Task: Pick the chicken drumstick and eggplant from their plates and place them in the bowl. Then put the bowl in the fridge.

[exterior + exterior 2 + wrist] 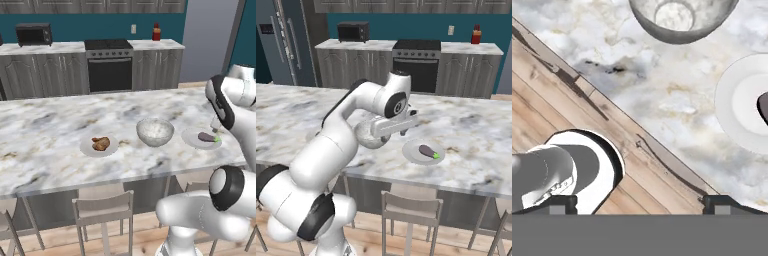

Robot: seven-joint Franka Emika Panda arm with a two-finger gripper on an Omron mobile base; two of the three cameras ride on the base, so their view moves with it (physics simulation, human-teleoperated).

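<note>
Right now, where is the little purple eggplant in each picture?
Left base view: the small dark purple eggplant with a green end lies on the round flat white plate at right, beside the arm.
Right base view: it lies on that plate at centre-right.
Hand view: just a dark sliver at the right edge.
Shared landmark: the round pale grey speckled bowl, next to the eggplant's plate.

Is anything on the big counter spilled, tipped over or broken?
No, nothing stands out. The drumstick lies on its plate, the eggplant on its plate, and the bowl stands upright between them on the counter. Nothing has spilled.
</note>
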